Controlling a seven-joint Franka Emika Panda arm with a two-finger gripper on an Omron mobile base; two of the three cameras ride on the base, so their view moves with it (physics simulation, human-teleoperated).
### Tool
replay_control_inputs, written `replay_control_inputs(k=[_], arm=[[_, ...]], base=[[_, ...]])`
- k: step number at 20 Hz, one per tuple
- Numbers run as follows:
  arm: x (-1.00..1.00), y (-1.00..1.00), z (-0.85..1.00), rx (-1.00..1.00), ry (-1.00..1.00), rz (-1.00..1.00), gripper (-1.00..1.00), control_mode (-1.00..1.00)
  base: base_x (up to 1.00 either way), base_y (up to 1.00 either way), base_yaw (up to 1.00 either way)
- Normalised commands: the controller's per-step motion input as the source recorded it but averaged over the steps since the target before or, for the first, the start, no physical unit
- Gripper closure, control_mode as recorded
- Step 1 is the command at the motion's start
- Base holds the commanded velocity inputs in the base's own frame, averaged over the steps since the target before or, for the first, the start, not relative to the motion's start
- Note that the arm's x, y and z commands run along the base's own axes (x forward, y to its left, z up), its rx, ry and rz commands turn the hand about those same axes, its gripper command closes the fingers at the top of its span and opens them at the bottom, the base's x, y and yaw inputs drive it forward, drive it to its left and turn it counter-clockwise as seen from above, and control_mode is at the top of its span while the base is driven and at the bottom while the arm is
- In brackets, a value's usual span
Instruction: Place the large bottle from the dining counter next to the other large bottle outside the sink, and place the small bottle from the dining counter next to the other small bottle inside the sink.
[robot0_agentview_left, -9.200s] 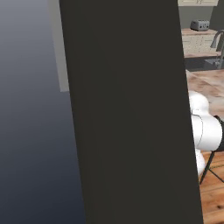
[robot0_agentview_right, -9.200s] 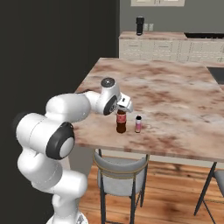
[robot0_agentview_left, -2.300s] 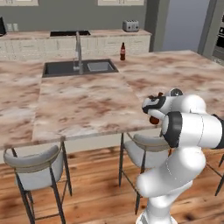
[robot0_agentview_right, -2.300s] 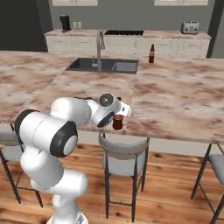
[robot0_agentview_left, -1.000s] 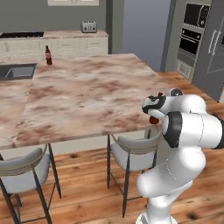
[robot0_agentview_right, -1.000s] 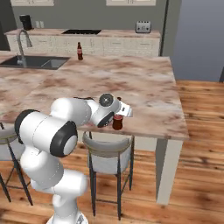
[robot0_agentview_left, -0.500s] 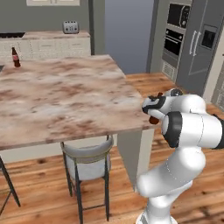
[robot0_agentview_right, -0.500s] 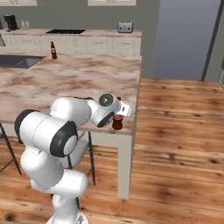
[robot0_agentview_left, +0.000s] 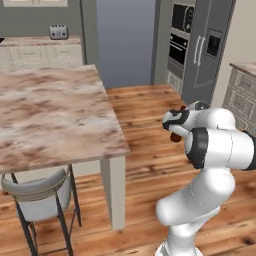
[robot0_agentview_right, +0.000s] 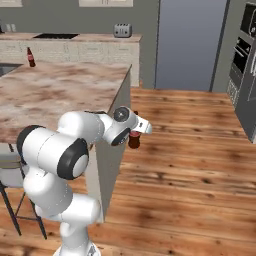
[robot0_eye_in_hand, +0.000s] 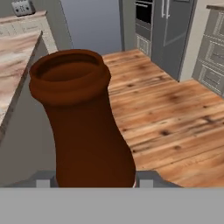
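Observation:
My gripper (robot0_agentview_right: 135, 135) is shut on the large bottle (robot0_agentview_right: 134, 141), a dark brown bottle held off the end of the dining counter (robot0_agentview_right: 60, 86) above the wooden floor. In the hand view its open neck and shoulder (robot0_eye_in_hand: 83, 118) stand upright between the fingertips (robot0_eye_in_hand: 146, 179). From the left base view the bottle (robot0_agentview_left: 175, 136) peeks out under the hand (robot0_agentview_left: 176, 125), right of the counter (robot0_agentview_left: 50, 115). The other large bottle (robot0_agentview_right: 30, 57) stands far back on the island beside the corner of the sink (robot0_agentview_right: 6, 68). The small bottle is out of view.
A grey-seated stool (robot0_agentview_left: 37, 196) stands under the counter's near edge. A toaster (robot0_agentview_right: 121, 30) sits on the pale back counter. A wall oven and fridge (robot0_agentview_left: 200, 45) line the right wall. Wooden floor (robot0_agentview_right: 190, 150) stretches ahead and to the right.
The whole scene has slid left as the base drives; the counter's end is now left of the hand. The gripper keeps the same grip on the bottle.

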Motion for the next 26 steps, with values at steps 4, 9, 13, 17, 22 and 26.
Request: replay_control_inputs(k=[4, 9, 13, 17, 22, 26], arm=[[0.0, 0.0, 0.0, 0.0, 0.0, 0.0, 1.0, 1.0], [0.0, 0.0, 0.0, 0.0, 0.0, 0.0, 1.0, 1.0], [0.0, 0.0, 0.0, 0.0, 0.0, 0.0, 1.0, 1.0], [0.0, 0.0, 0.0, 0.0, 0.0, 0.0, 1.0, 1.0], [0.0, 0.0, 0.0, 0.0, 0.0, 0.0, 1.0, 1.0], [0.0, 0.0, 0.0, 0.0, 0.0, 0.0, 1.0, 1.0]], base=[[0.48, -0.93, -0.03], [0.72, -0.73, -0.05], [0.95, -0.61, -0.09], [1.0, -0.46, -0.1], [1.0, -0.24, -0.08], [1.0, -0.13, -0.07]])
